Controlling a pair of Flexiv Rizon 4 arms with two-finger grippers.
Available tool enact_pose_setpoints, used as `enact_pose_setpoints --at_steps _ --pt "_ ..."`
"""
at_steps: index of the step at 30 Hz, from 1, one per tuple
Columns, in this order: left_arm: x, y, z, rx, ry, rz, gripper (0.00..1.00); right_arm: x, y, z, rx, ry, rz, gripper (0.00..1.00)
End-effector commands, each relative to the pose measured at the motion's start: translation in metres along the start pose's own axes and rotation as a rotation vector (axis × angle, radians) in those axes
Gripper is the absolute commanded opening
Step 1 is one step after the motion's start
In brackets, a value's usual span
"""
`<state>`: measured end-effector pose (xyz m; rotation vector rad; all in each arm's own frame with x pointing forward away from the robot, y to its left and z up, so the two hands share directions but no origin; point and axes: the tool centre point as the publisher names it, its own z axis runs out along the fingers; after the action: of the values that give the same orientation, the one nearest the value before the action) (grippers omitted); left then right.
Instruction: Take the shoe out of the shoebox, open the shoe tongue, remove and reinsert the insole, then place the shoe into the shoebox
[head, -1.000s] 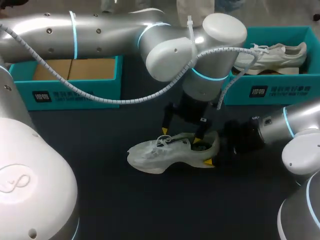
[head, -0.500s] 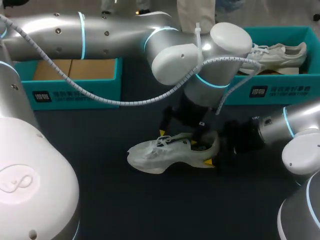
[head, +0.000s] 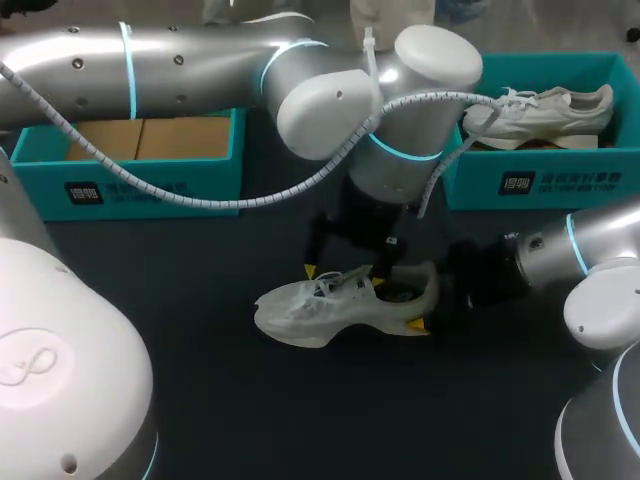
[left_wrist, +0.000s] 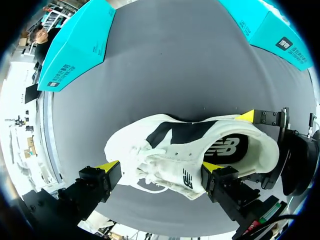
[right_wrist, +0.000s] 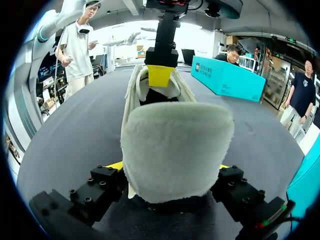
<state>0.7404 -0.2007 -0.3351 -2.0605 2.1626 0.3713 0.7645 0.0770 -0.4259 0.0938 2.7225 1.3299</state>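
— Dark table (head: 180, 400) all round. Where is the shoe?
— The white shoe (head: 330, 308) sits on the table in front of the two teal boxes. Its toe points to the left arm's side and its heel to the right arm's.
— Who has hold of it?
— The right gripper (right_wrist: 169, 165) clamps the heel, with a yellow tip pressed on each side. The left gripper (left_wrist: 160, 167) stands over the laces with its jaws apart. One fingertip is down in the shoe's opening and the other is just beside the laces.
— And the boxes?
— The left shoebox (head: 150, 180) shows a brown cardboard floor. The right shoebox (head: 540, 185) holds a second white shoe (head: 545, 108).
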Motion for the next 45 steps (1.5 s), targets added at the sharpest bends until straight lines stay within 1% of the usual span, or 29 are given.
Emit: enact_pose_setpoints --at_steps 1,2,3,4,6,7,9,10,16,24,29,37,41,45 --pt "-0.005 0.006 0.005 0.0 0.027 -0.005 1.0 0.0 -0.002 0.004 0.003 -0.002 0.0 0.0" --pt "-0.005 0.008 0.006 -0.008 0.032 -0.014 1.0 0.0 -0.002 0.004 0.003 -0.002 0.0 0.0" --pt "-0.006 0.008 0.007 -0.01 0.034 -0.016 0.95 0.0 -0.002 0.004 0.003 -0.002 0.0 0.0" --pt "-0.006 0.009 0.007 -0.011 0.035 -0.017 0.83 0.0 -0.002 0.004 0.003 -0.002 0.0 0.0" --pt "-0.007 0.011 0.008 -0.015 0.045 -0.023 0.45 0.0 -0.002 0.004 0.003 -0.002 0.0 0.0" --pt "-0.007 0.011 0.007 -0.014 0.045 -0.024 0.36 0.0 -0.002 0.004 0.003 -0.002 0.0 0.0" --pt "-0.006 0.011 0.006 -0.016 0.06 -0.03 0.09 0.0 -0.002 0.004 0.003 -0.002 0.0 0.0" --pt "-0.006 0.011 0.006 -0.017 0.061 -0.03 0.0 0.0 -0.002 0.004 0.003 -0.002 0.0 0.0" --pt "-0.006 0.006 0.003 -0.033 0.106 -0.013 0.0 0.0 -0.002 0.004 0.003 -0.002 0.0 0.0" --pt "-0.011 0.008 -0.001 -0.082 0.172 0.043 0.0 0.0 -0.002 0.004 0.003 -0.002 0.0 0.0" --pt "-0.022 0.011 -0.012 -0.093 0.22 0.061 0.0 0.0 -0.002 0.004 0.003 -0.002 0.0 0.0" --pt "-0.04 0.008 -0.027 -0.081 0.276 0.067 0.0 0.0 -0.002 0.004 0.003 -0.002 0.0 0.0" --pt "-0.05 0.011 -0.027 -0.073 0.284 0.07 0.0 0.0 -0.002 0.004 0.003 -0.002 0.0 0.0" --pt "-0.059 0.011 -0.023 -0.071 0.284 0.067 0.0 0.0 -0.002 0.004 0.003 -0.002 0.0 0.0"
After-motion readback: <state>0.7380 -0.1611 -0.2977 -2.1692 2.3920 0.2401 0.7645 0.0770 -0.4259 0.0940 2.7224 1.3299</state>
